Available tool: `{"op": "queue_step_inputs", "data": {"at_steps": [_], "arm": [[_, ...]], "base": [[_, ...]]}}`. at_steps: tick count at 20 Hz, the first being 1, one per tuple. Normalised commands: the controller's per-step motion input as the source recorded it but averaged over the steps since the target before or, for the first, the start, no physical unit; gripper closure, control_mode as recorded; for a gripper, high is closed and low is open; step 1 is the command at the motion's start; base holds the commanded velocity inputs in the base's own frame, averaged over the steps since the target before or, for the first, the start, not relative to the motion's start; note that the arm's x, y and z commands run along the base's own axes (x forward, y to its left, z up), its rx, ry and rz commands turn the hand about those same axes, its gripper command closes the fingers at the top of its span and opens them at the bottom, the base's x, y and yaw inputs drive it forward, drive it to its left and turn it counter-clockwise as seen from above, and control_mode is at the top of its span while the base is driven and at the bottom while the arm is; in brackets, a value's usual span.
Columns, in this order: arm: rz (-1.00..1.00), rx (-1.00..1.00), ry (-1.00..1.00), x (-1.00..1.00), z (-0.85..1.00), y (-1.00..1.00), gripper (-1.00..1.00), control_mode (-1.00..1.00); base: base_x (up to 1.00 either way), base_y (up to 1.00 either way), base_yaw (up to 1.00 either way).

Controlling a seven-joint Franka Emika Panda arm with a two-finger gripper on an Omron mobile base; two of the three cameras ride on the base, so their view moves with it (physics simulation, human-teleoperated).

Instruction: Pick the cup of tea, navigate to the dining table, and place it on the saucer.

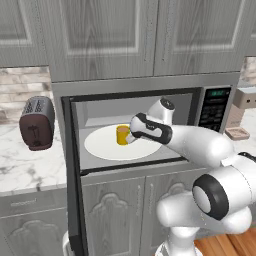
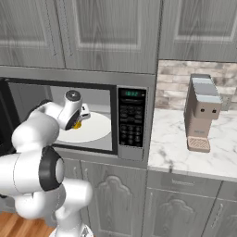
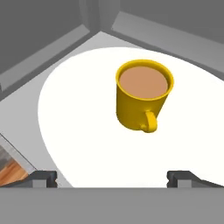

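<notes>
Small yellow mug of brown tea (image 3: 143, 94) stands upright on the big round white microwave plate (image 3: 87, 131), centre-right of the hand view, handle turned toward the bottom of the frame. In the left base view the mug (image 1: 122, 134) sits mid-frame inside the open grey microwave (image 1: 215, 107), on the plate (image 1: 102, 145), w/ the white arm's wrist just to its right. Right base view: only a sliver of yellow (image 2: 77, 124) shows past the wrist, left of centre.

Claw (image 3: 113, 177) is spread wide: two dark fingertips (image 3: 41, 177) sit at the bottom corners of the hand view, far apart, nothing between them, and the mug is clear of both. Claw (image 1: 131, 137) is aimed into the microwave cavity, close beside the mug but not touching as far as the hand view shows.

Dark red-brown toaster (image 1: 37, 122) at left on the marble counter (image 1: 25, 170). Beige-grey coffee machine (image 2: 202, 113) on the counter right of the microwave, right side of the right base view. Grey carved cabinets (image 1: 125, 30) above.
</notes>
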Motion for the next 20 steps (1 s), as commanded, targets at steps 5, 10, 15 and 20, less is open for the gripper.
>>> {"op": "queue_step_inputs", "data": {"at_steps": [5,10,15,20], "arm": [[0.00,0.00,0.00,0.22,-0.01,0.00,-1.00,-1.00],[0.00,0.00,0.00,0.18,-0.12,-0.02,-1.00,-1.00],[0.00,0.00,0.00,0.13,-0.22,-0.01,-1.00,-1.00],[0.00,0.00,0.00,0.27,-0.12,0.00,-1.00,-1.00]], "base": [[0.00,0.00,0.00],[0.00,0.00,0.00],[0.00,0.00,0.00],[0.00,0.00,0.00]]}}
